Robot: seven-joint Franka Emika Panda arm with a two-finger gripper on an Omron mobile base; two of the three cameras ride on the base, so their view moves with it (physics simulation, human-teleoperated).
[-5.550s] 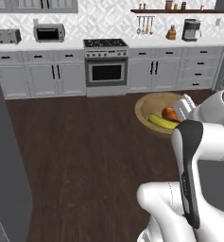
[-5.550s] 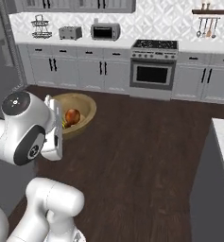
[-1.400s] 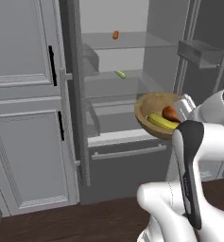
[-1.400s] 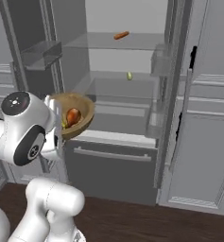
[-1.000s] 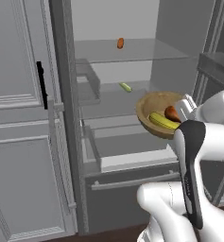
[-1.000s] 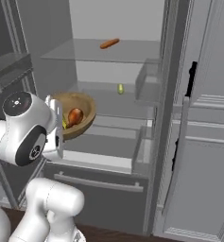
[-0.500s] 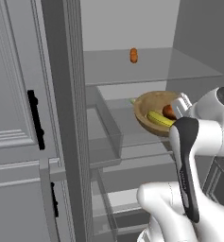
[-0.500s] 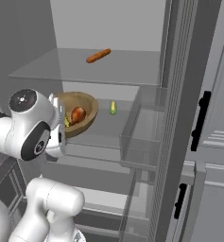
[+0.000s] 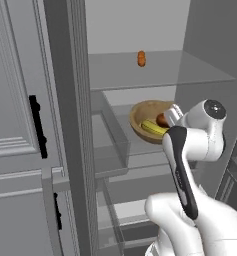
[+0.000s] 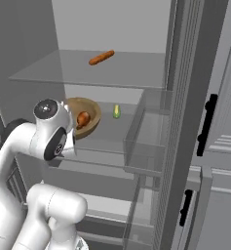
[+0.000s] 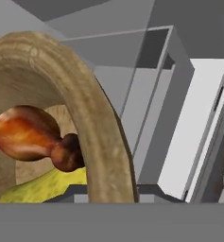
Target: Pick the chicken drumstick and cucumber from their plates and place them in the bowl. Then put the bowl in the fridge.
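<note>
Inside the open fridge [image 9: 140, 30], the pincer [image 9: 173, 114] pinches the bowl [image 9: 145, 116] rim

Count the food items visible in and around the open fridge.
4: chicken drumstick and cucumber in the held bowl; an orange piece on the upper glass shelf; a pale green piece on the shelf below. Others may be hidden.

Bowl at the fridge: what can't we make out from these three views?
- Grip on the bowl: the wrist hides it in both base views; the bottom edge cuts it off in the hand view.
- Whether the bowl rests on the glass shelf or hangs above it: underside hidden.
- Cucumber: partly behind the rim and the chicken drumstick.
</note>
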